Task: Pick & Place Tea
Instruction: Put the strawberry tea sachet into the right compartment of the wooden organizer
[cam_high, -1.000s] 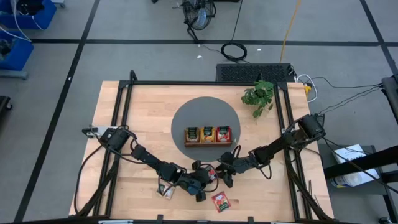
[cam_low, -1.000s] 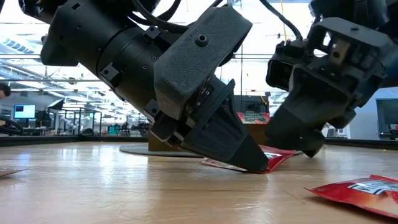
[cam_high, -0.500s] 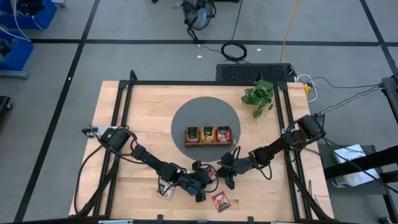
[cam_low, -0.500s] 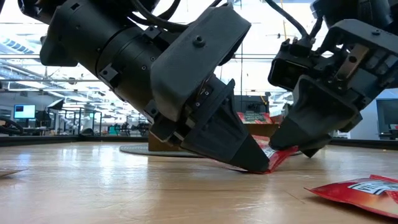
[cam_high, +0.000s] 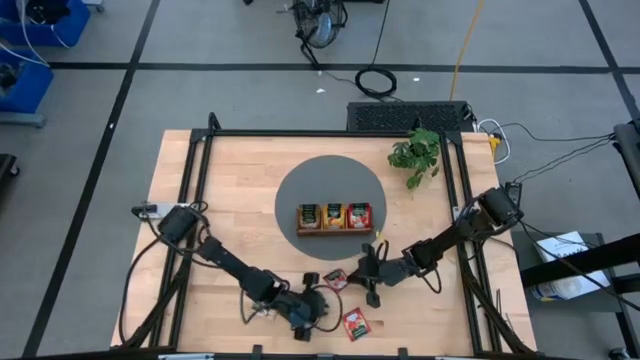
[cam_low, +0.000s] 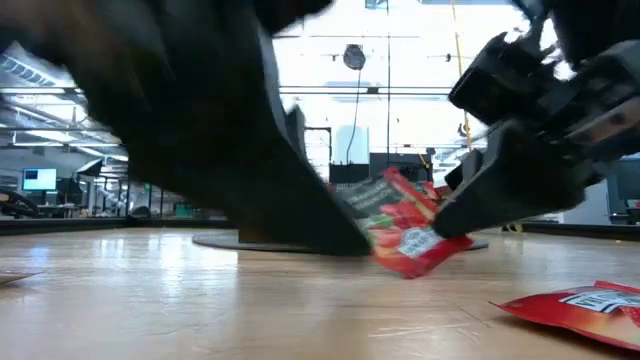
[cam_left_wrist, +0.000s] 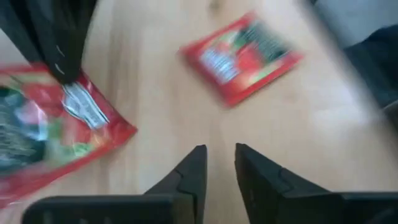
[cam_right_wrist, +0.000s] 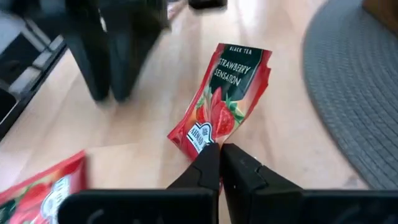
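Note:
A red tea sachet (cam_right_wrist: 225, 93) is tipped up off the wood near the table's front, just short of the grey mat (cam_high: 330, 185). My right gripper (cam_right_wrist: 219, 154) is shut on it. My left gripper (cam_left_wrist: 217, 163) stands a little nearer the front edge, fingers slightly apart with nothing between them. It points toward a second red sachet (cam_left_wrist: 241, 57) lying flat on the table. The brown wooden tray (cam_high: 334, 233) on the mat holds green, orange and red sachets. My right gripper pinches the red sachet between its two fingers at the white-label end (cam_right_wrist: 200, 138), only at that edge. The fingers come slanting down from the table's right side. The sachet stands tilted (cam_low: 398, 222); I cannot tell whether its lowest corner (cam_low: 410, 270) rests on the wood.
A small green plant (cam_high: 415, 155) stands at the far right of the table. The black frame rails (cam_high: 190, 200) run along both sides. Bare wood lies to the left of the mat. The second red sachet (cam_high: 354, 323) is close to the front edge.
My left gripper has let go of the red sachet, risen and pulled back toward the table's near edge, its fingers now parted. My right gripper has rolled and taken hold of the sachet, whose free end has tipped up from lying almost flat.

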